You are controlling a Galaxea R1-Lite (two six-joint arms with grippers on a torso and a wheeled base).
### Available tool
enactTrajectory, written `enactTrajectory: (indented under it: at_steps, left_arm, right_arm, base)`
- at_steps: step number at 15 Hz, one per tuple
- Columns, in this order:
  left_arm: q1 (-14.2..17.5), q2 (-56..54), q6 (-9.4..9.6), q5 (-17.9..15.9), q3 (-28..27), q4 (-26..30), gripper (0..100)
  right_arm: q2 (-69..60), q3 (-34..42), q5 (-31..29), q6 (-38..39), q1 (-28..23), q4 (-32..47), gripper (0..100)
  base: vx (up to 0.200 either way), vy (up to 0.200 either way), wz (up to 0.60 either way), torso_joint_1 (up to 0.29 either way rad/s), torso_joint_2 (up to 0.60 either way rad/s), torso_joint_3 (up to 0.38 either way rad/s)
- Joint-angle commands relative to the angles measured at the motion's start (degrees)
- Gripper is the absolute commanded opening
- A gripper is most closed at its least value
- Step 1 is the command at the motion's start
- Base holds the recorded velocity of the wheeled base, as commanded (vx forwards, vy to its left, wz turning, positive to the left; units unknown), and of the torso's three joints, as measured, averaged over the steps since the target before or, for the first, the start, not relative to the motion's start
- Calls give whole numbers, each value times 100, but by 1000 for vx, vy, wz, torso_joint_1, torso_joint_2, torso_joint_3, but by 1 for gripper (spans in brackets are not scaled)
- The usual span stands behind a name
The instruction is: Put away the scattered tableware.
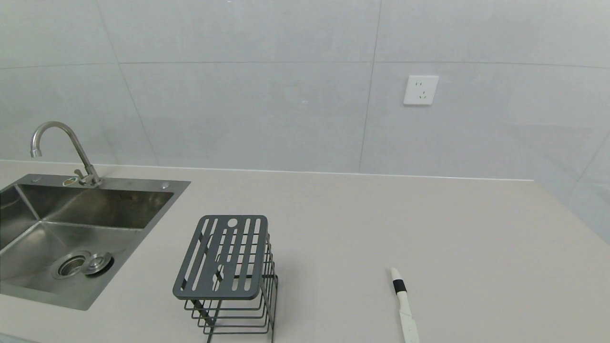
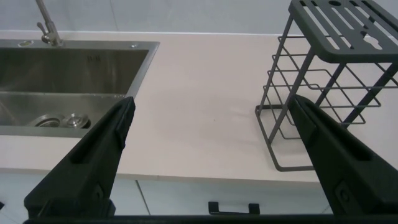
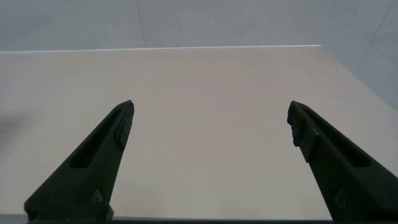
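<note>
White knife (image 1: 404,305) with a black band lies flat on the beige counter (image 1: 381,214) near its front edge, well to the right of the dark wire rack (image 1: 226,276). Left gripper (image 2: 212,102) hangs at the counter's front between sink (image 2: 74,68) and rack, jaws spread wide, empty. Right gripper (image 3: 210,107) hovers over bare counter, jaws likewise wide.

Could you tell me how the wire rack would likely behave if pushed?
The rack is thin open wire under a slotted plate, so probably stiff and light for its size. It stands fairly tall on the smooth counter, so a push near the top may tip it; a low one would likely slide it.
</note>
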Motion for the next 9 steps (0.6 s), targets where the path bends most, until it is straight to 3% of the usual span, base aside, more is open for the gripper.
enactTrajectory:
  at_steps: [1, 2, 3, 4, 6, 7, 9]
  left_arm:
    - [1, 7, 8, -8, 0, -4, 100]
    - [1, 7, 8, -8, 0, -4, 100]
    - [1, 7, 25, -8, 0, -4, 100]
    - [-7, 7, 43, -26, 0, -4, 100]
    - [-7, 7, 43, -26, 0, -4, 100]
    - [-7, 7, 43, -26, 0, -4, 100]
    - [-7, 7, 34, -26, 0, -4, 100]
  right_arm:
    - [0, 10, 176, -40, 4, -114, 100]
    - [0, 10, 185, -31, 4, -352, 100]
    - [0, 10, 211, -31, -5, -1239, 100]
    - [0, 1, 440, -22, -5, -1600, 100]
    - [9, -34, 527, 22, -5, -1573, 100]
    - [220, -386, 1090, -22, -31, -1248, 100]
    - [870, -1036, 1661, -40, 4, -721, 100]
  base:
    - [0, 0, 0, 0, 0, 0]
    - [0, 0, 0, 0, 0, 0]
    - [0, 0, 0, 0, 0, 0]
    - [0, 0, 0, 0, 0, 0]
    - [0, 0, 0, 0, 0, 0]
    - [0, 0, 0, 0, 0, 0]
    - [0, 0, 0, 0, 0, 0]
